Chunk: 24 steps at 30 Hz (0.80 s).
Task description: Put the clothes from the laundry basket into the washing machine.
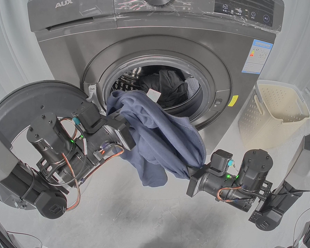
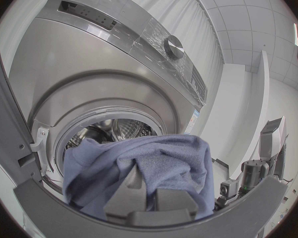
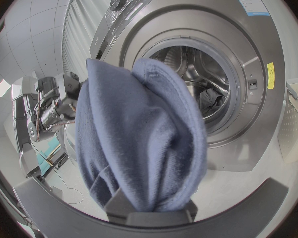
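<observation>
Pale curtains [image 1: 10, 35] behind; big grey washing machine [image 1: 151, 45] open, black garment [image 1: 165, 85] inside. The cream perforated laundry basket [image 1: 275, 117] looks empty. At the drum mouth hangs the blue sweatshirt [image 1: 158, 138], left end effector [image 2: 145, 195] and right end effector [image 3: 149, 207] both clamped on it.

A blue garment [image 1: 162, 138] hangs bunched before the open washing machine [image 1: 75, 45].

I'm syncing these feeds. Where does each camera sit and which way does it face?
Head: on the robot's head, facing forward-down at the washing machine; both arms show.
Left wrist: on the left arm, facing the drum past the left hand.
Right wrist: on the right arm, facing the drum past the right hand.
Shared: the blue garment both hands grip.
</observation>
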{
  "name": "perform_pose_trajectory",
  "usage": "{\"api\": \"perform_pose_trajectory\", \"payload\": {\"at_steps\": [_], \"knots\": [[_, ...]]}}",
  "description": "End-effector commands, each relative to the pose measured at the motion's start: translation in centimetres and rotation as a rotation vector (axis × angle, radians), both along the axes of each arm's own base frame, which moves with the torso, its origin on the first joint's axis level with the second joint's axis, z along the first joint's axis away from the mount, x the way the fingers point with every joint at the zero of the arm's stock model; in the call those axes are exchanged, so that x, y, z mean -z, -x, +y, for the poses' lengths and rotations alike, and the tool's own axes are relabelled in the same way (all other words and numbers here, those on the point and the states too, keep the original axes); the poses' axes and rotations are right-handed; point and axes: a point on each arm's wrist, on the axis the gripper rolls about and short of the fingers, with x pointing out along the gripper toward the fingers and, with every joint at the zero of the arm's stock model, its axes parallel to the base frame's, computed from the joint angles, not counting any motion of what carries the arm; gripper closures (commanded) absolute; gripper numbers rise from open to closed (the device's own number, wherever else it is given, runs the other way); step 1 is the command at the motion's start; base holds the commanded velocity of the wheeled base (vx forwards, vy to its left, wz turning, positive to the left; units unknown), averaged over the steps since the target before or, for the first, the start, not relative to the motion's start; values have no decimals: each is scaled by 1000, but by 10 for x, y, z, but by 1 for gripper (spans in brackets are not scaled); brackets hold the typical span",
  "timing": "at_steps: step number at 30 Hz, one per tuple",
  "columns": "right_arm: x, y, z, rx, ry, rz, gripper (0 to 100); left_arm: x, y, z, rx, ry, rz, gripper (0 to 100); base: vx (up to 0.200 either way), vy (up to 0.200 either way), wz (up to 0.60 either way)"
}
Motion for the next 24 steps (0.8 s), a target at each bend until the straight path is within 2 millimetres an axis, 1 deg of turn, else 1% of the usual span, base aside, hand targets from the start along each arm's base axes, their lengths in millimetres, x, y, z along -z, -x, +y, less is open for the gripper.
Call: {"api": "perform_pose_trajectory", "payload": {"at_steps": [1,5,6,9,10,12,16,19,20,21,24], "knots": [[8,2,6,-18,21,19,100,-5,1,2,-6,12,-13,100,0,0,0],[4,5,9,-33,2,3,100,-4,1,3,-6,10,-13,100,0,0,0],[3,6,10,-38,-4,-4,0,-4,1,3,-6,9,-12,100,0,0,0],[0,7,11,-42,-20,-16,0,-4,1,3,-6,9,-10,100,0,0,0],[-2,16,9,-59,-15,-10,0,-2,3,4,-8,5,-4,100,0,0,0],[-1,25,5,-71,0,-4,0,-1,3,5,-9,2,0,100,0,0,0],[0,50,-16,-121,61,14,0,4,11,9,-6,-16,25,100,0,0,0],[7,58,-28,-137,96,46,0,13,14,11,-5,-39,57,100,0,0,0],[7,58,-28,-137,96,46,0,13,14,11,-5,-39,57,100,0,0,0],[10,61,-33,-132,115,64,0,21,18,12,-2,-60,80,100,0,0,0],[15,61,-42,-108,144,80,0,29,20,14,0,-85,107,100,0,0,0]]}}
